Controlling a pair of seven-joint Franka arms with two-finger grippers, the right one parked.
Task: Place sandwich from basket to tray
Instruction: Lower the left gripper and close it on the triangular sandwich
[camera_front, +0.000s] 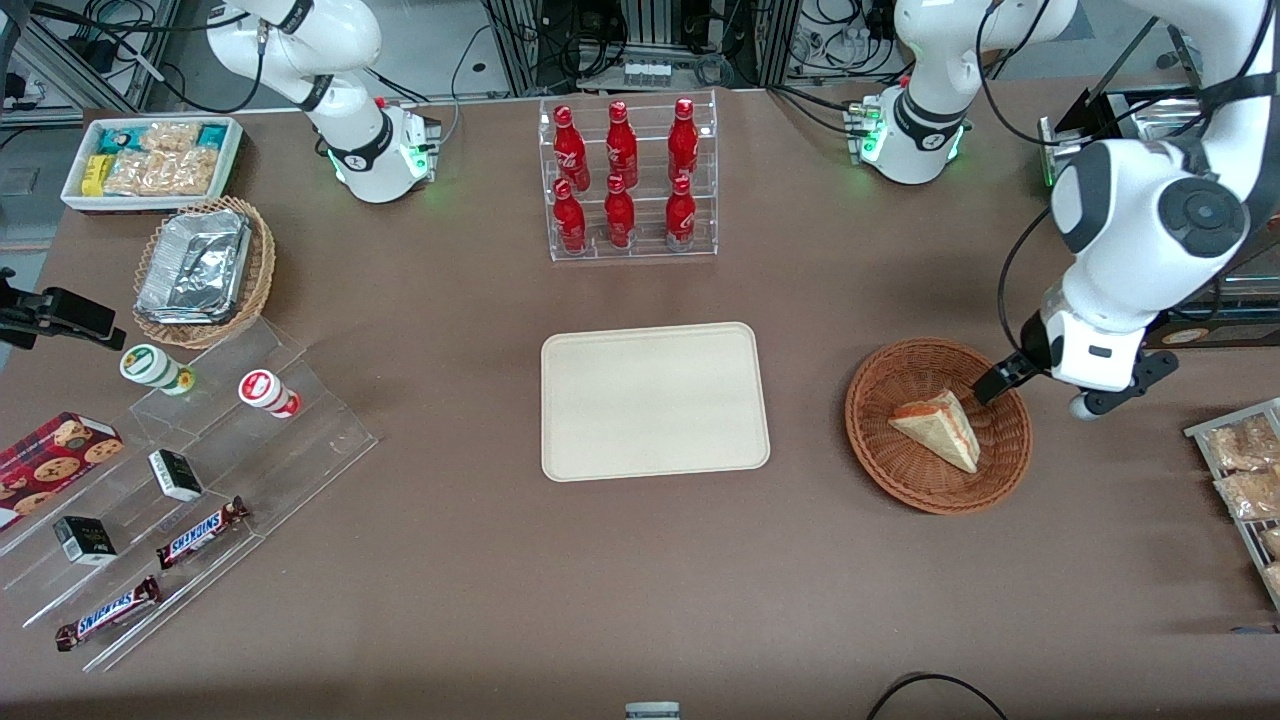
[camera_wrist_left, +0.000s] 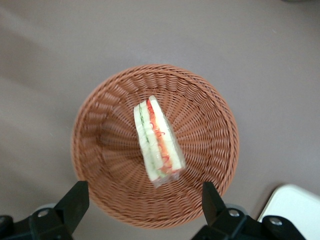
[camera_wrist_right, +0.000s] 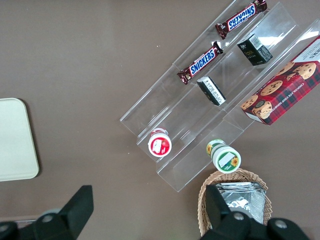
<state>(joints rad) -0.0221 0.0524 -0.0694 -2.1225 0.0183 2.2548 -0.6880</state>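
The sandwich (camera_front: 940, 428), a pale bread wedge with red and green filling, lies in the round reddish-brown wicker basket (camera_front: 870, 430). My left gripper (camera_front: 1005, 378) hovers above the basket's rim on the side toward the working arm's end, well above the sandwich. In the left wrist view the gripper (camera_wrist_left: 144, 205) is open, its black fingers (camera_wrist_left: 75, 202) spread wide over the basket (camera_wrist_left: 100, 165), and the sandwich (camera_wrist_left: 157, 142) lies apart from them. The cream tray (camera_front: 655, 400) lies flat beside the basket at the table's middle, and its corner (camera_wrist_left: 295, 207) shows in the wrist view.
A clear rack of red bottles (camera_front: 628, 180) stands farther from the front camera than the tray. Snack packets (camera_front: 1245, 470) lie at the working arm's end. An acrylic stand with chocolate bars (camera_front: 190, 470), a foil-filled basket (camera_front: 205, 270) and a white bin (camera_front: 150, 160) sit toward the parked arm's end.
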